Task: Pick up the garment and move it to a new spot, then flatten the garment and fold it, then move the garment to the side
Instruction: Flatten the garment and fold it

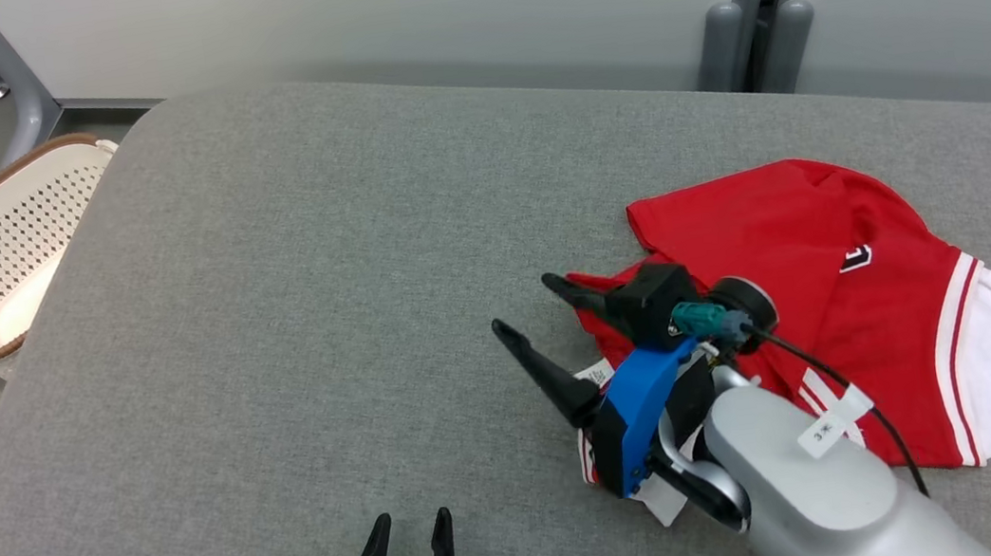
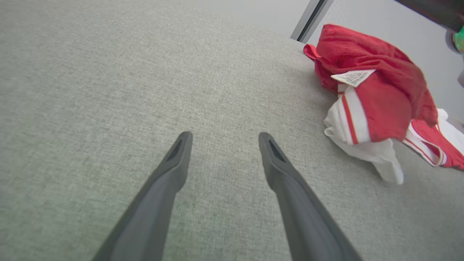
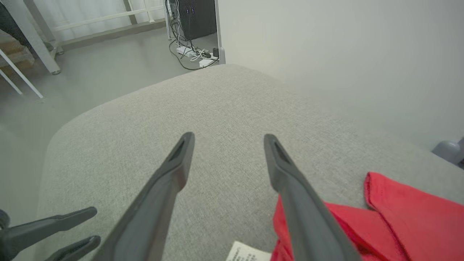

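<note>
Head view: red garment on grey surface, basket beside

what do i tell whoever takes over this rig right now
Left gripper: open, empty, over bare grey cushion.
Right gripper: open, empty, at the left edge of the garment.
The garment, red and white, lies rumpled on the cushion's right side, not held.
Done: cannot tell whether the first move is finished.
To do: flatten, fold, move aside.
</note>
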